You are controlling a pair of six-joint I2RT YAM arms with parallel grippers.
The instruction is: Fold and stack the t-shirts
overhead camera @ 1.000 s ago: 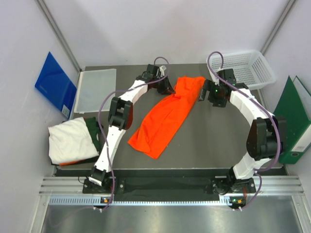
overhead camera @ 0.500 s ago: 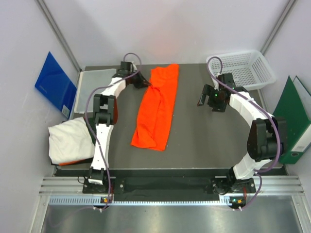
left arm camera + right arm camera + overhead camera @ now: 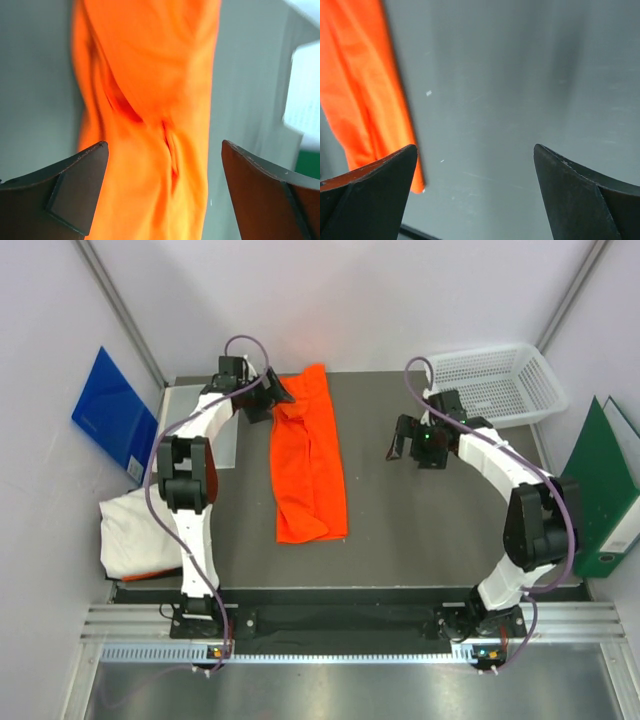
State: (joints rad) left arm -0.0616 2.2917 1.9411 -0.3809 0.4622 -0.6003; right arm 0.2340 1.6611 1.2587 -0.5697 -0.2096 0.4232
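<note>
The left fingers [image 3: 75, 190] stand wide apart and empty over the far end of the orange t-shirt [image 3: 308, 465]; the right fingers [image 3: 370, 190] are equally wide and empty above the surface [image 3: 420, 530] beside it. The orange t-shirt lies as a long narrow strip, apparently half-folded. Shortening it and stacking it with the white t-shirt [image 3: 140, 530] at the left edge appear to remain.
</note>
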